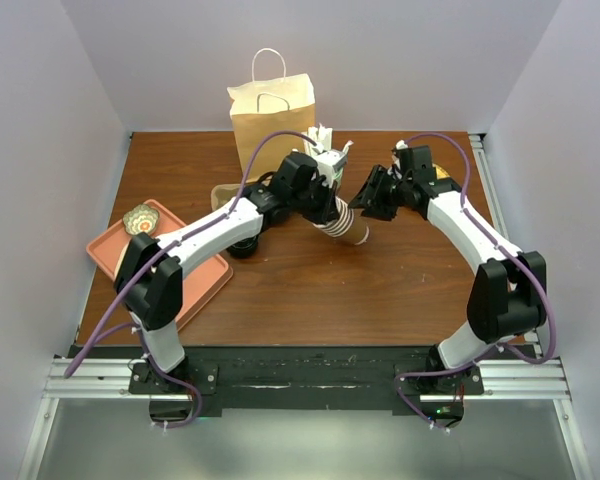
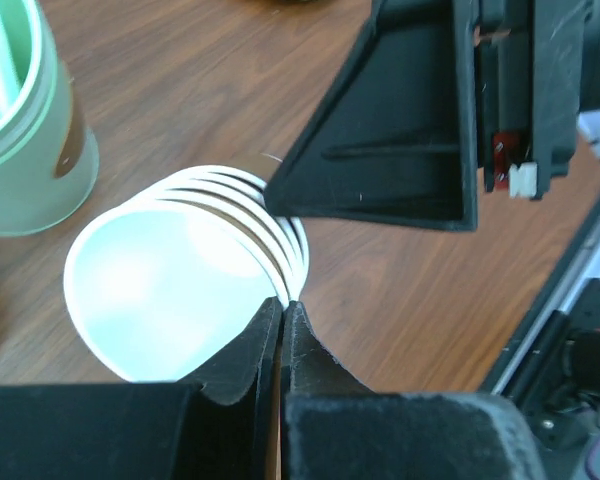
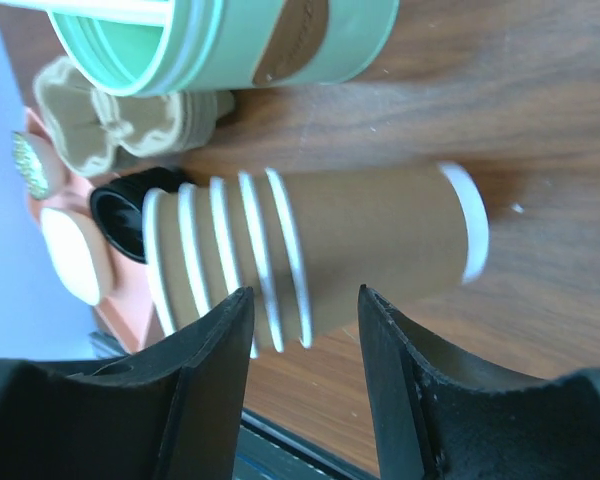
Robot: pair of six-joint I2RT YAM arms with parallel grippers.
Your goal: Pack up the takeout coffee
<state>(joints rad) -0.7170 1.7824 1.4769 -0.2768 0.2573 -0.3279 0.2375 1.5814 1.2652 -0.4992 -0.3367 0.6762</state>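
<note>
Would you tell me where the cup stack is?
Top view: the cup stack is tilted mid-table, right of the orange tray and in front of the paper bag.

1. One paper bag (image 1: 272,125), twelve o'clock.
2. One stack of nested cups (image 3: 360,240), five white rims.
3. One green cup (image 3: 360,30).
4. One tray (image 1: 105,252), nine o'clock.
5. Two grippers: left gripper (image 2: 282,303), right gripper (image 3: 306,296).

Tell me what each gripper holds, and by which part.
The left gripper pinches the stack of cups by the rim at its open end. The right gripper is open near it, holding nothing.
</note>
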